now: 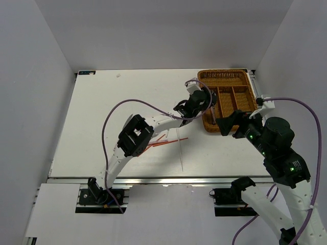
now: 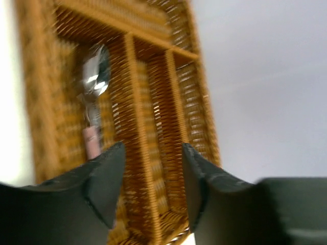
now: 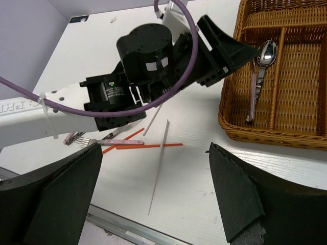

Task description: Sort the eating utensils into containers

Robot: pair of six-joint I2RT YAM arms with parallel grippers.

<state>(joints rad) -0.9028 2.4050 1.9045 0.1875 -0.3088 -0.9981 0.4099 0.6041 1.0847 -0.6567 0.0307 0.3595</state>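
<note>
Loose pile sits left of centre on the white counter, not yet sorted: thin red chopsticks, a thin white chopstick and a pink-handled fork. More is half hidden under the left arm; can't tell what. The reds lie roughly crosswise. The white one runs near-to-far.

Next, the left tool. It hangs over the leftmost long slot of the rectangular brown woven wicker tray, fingers apart, nothing between them. A silver spoon with pinkish handle lies flat in that slot, bowl at the far end, long axis along the slot. No other cutlery shows in the long slots beside it. The crosswise slot is too blurred to call.

Furthest right, the right tool is at the tray's near-left corner, jaws wide apart and empty, wrist camera looking straight at the pile.

My read: spoon step done, next pick comes from the pile. It lies left of and nearer than both tools, at roughly equal reach. The right tool has the unobstructed line and suits the near-to-far white chopstick. The left tool would have to back off the tray first.
</note>
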